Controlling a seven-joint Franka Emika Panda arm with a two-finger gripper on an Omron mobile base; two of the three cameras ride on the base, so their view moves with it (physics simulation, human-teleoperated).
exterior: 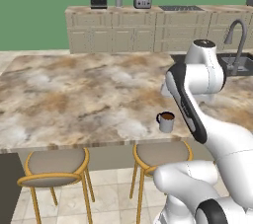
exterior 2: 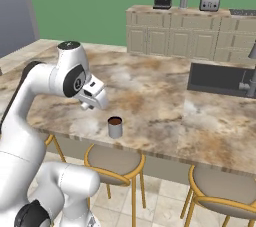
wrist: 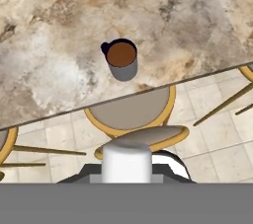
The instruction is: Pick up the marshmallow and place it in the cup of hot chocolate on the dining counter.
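White marshmallow (wrist: 126,161) gripped, mug (wrist: 121,59) on counter

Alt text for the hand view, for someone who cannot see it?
A white marshmallow sits at the gripper at the bottom of the frame, below the cup of hot chocolate near the dining counter edge. Stools stand on tiled floor below.

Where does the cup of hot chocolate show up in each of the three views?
Left base view: cup of hot chocolate right of centre, near the dining counter's front edge.
Right base view: cup left of centre, at the front edge.
Hand view: cup upper centre, seen from above.
Shared landmark: the yellow-framed stool just below it.
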